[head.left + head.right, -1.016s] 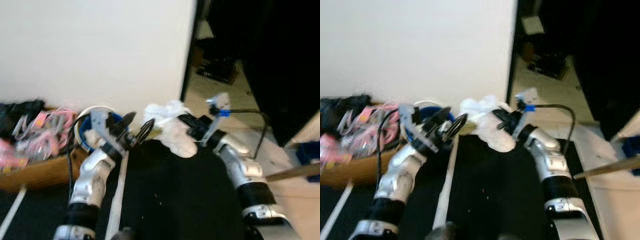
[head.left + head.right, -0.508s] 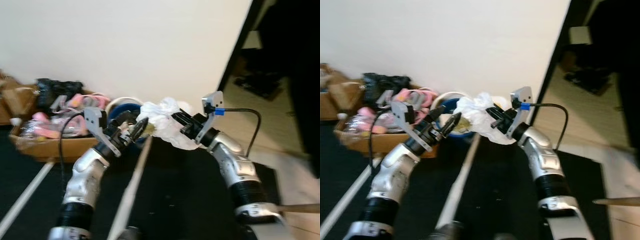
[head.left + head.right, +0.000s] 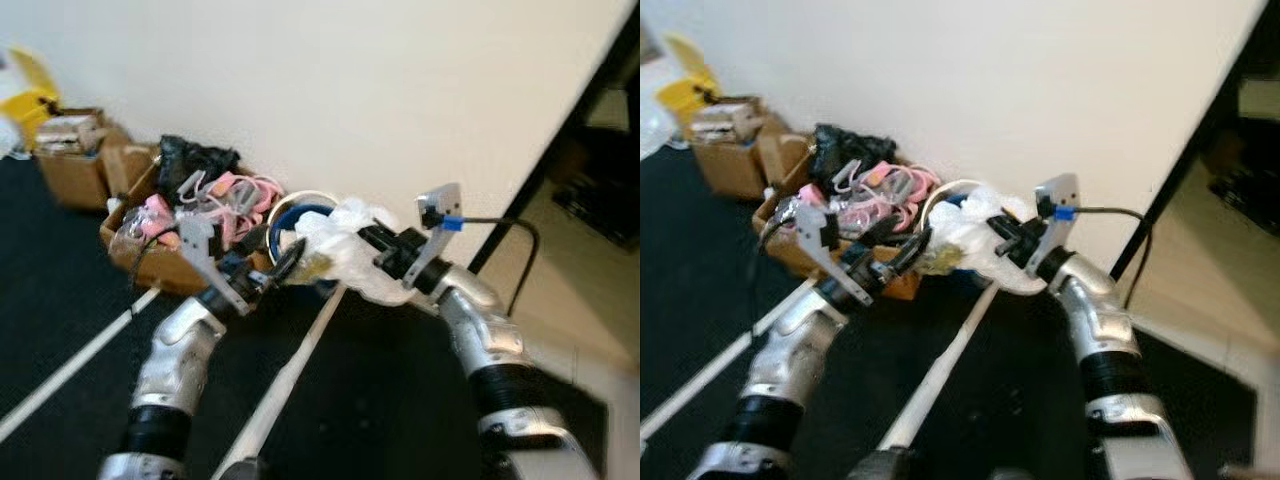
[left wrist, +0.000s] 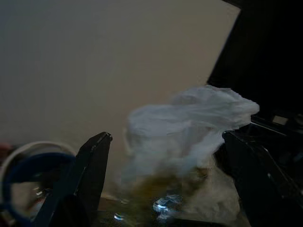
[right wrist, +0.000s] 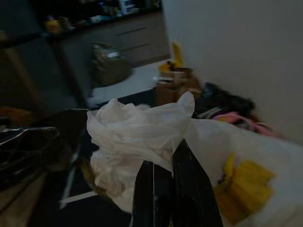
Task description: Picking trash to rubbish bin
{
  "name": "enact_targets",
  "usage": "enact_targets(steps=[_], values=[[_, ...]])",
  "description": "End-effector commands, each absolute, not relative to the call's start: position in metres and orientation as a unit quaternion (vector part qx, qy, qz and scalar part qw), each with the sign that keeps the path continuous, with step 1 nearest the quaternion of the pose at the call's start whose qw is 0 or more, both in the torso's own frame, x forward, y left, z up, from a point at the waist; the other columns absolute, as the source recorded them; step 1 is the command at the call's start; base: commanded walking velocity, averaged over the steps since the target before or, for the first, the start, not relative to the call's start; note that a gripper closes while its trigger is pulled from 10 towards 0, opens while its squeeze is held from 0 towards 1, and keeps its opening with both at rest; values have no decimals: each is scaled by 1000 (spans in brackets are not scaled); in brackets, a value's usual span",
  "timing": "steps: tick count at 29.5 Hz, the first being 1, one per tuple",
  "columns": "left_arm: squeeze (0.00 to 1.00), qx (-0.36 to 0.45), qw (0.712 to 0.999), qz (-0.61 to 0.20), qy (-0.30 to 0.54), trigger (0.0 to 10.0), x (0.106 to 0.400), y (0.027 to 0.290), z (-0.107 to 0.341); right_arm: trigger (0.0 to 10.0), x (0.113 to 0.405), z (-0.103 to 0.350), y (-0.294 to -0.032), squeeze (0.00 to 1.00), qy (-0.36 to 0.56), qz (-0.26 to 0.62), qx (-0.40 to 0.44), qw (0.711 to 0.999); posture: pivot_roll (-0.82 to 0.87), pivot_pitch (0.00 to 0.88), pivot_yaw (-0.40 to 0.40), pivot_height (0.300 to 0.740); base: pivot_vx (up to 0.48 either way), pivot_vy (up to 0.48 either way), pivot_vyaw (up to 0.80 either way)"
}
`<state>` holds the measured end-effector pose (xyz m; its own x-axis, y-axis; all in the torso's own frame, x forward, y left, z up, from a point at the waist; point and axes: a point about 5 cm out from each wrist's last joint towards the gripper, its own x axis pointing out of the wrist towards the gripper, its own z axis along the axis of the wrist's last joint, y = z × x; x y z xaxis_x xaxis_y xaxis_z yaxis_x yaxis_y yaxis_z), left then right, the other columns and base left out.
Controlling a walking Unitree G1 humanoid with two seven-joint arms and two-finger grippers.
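between the two raised arms, in front of a pale wall, hangs one crumpled white plastic bag [image 3: 350, 255] with something yellow-brown showing through its lower part. the right gripper [image 5: 170, 165] has it: in the right wrist view the two black fingers are pressed nearly together with a fold of the white plastic pinched between them, and the bag bulges out past the tips. the left gripper [image 3: 285, 265] sits at the bag's other side, its two fingers [image 4: 92, 165] spread wide apart with the bag between them in the left wrist view; whether they touch the plastic i cannot tell. just behind the bag, against the wall, stands one round bin [image 3: 300, 212] with a white rim and a blue inside. beside it on the robot's left is one open cardboard box [image 3: 150, 262] heaped with pink and white tangled things and a black bag [image 3: 195, 158] on top. farther left along the wall are two smaller cardboard boxes [image 3: 80, 170] and one yellow object [image 3: 35, 95], too blurred to name. two pale strips [image 3: 300, 365] run across the black floor [image 3: 380, 400] below the arms. one black cable [image 3: 515, 245] loops from the right wrist. no writing can be read anywhere.
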<state>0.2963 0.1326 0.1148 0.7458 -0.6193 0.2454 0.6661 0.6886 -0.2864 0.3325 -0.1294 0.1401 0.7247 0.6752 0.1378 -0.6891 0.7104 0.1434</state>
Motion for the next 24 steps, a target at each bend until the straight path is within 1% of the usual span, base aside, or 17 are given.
enact_targets(steps=[1, 24], values=[[0, -181, 916, -353, -57, 10000, 295, 130, 112, 10000, 331, 136, -133, 0, -28, 366, 89, 926, 5, 0, -18, 740, 0, 0, 712], [0, -181, 915, -355, -54, 10000, 295, 130, 110, 10000, 331, 134, -132, 0, -25, 367, 88, 926, 4, 0, -23, 740, 0, 0, 712]])
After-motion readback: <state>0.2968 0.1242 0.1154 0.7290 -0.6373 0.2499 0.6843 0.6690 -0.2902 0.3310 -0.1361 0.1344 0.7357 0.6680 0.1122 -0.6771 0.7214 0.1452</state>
